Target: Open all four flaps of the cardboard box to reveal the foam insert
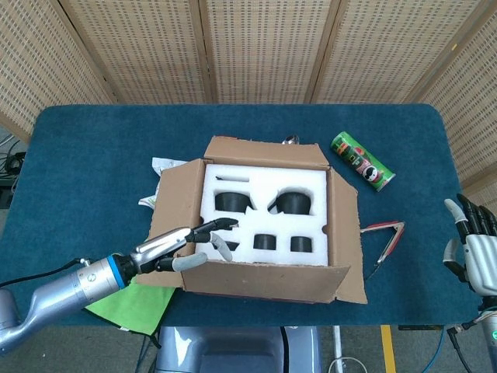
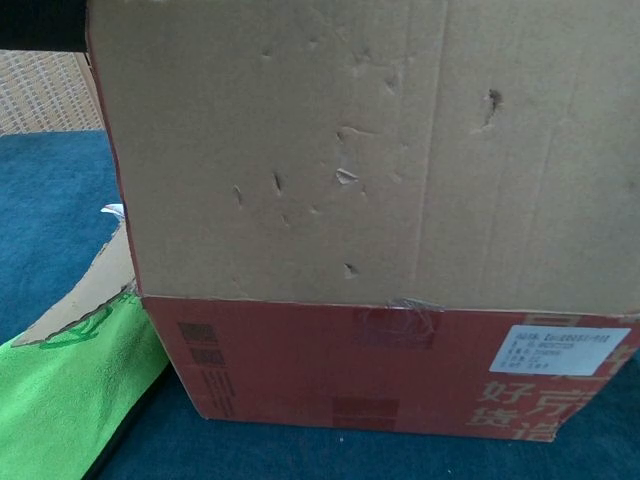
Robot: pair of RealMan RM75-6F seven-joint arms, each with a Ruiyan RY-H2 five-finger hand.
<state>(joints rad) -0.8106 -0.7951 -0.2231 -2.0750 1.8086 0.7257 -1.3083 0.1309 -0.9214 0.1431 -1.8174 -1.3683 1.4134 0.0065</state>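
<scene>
The cardboard box [image 1: 268, 284] stands mid-table, its white foam insert [image 1: 264, 214] with several dark recesses showing. The far flap [image 1: 264, 151], left flap [image 1: 177, 194] and right flap [image 1: 345, 225] lie folded outward. The near flap [image 2: 360, 150] stands upright and fills the chest view above the red box side [image 2: 350, 370]. My left hand [image 1: 190, 245] reaches over the near-left corner and holds that flap's edge, fingers [image 1: 217, 227] on the inside above the foam, thumb on the outside. My right hand [image 1: 475, 252] hangs at the table's right edge, fingers apart, holding nothing.
A green snack can [image 1: 363, 162] lies right of the box. Red-handled tongs [image 1: 384, 237] lie beside the right flap. A green cloth [image 2: 60, 400] sits under the box's left flap, with crumpled paper [image 1: 165, 167] further back. Wicker screens stand behind the table.
</scene>
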